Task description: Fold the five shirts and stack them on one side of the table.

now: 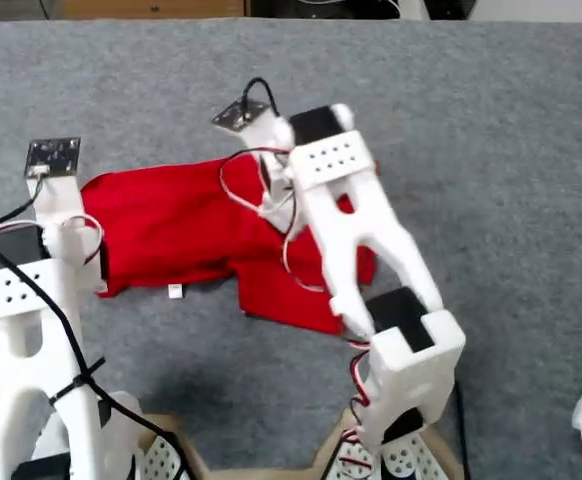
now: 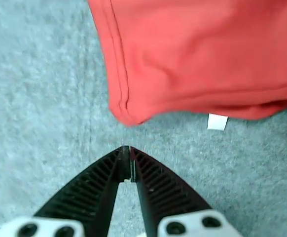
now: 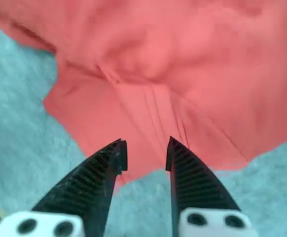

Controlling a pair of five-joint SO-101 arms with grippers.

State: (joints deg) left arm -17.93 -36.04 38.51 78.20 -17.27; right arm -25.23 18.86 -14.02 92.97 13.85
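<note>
Red shirt point(image 1: 171, 225), arm point(image 1: 356, 215) covering middle, perhaps folded

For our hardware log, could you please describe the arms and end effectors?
The left arm and right arm are white plastic with black motor blocks. Red and white wires loop along the right; a black cable crosses the left. The left end effector and right end effector have black, ribbed, pointed fingers.
</note>
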